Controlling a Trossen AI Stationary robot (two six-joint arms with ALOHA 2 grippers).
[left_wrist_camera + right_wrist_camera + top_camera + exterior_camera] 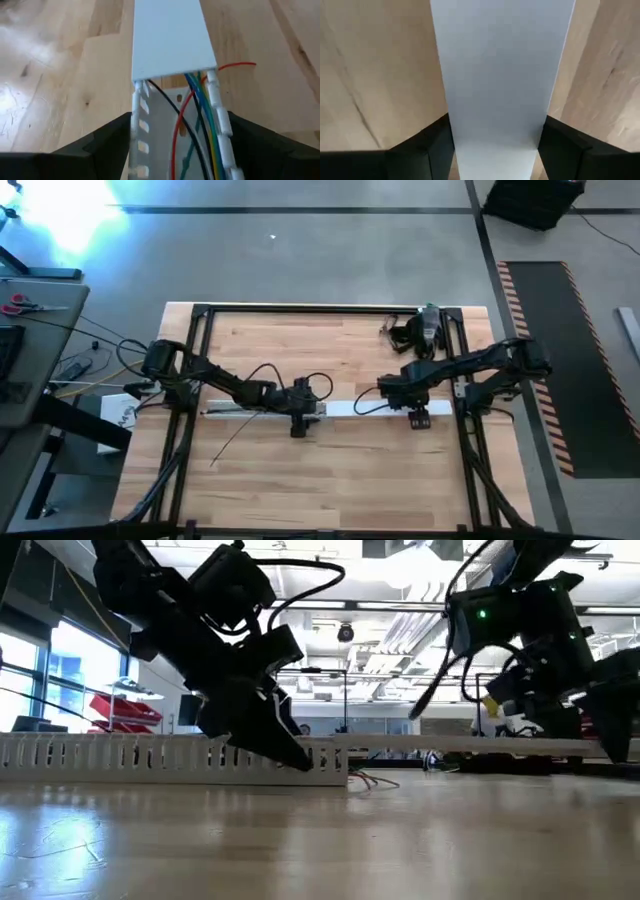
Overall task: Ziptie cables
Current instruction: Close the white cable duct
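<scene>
Straddling channel (150, 125) edges: left tool (175, 150) spread | right tool (495, 145) spread astride cover strip (500, 65)

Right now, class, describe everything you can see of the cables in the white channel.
The cables are thin, flexible wires, red, black, blue, green and yellow. They lie lengthwise inside the white slotted channel and run under the flat white cover strip; one red wire loops out over the channel's side. The left gripper straddles the channel around them, fingers apart, not pinching the wires.

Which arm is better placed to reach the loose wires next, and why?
Left. Its claw straddles the slotted channel where the wires lie exposed; the right claw straddles only the plain cover strip.
</scene>
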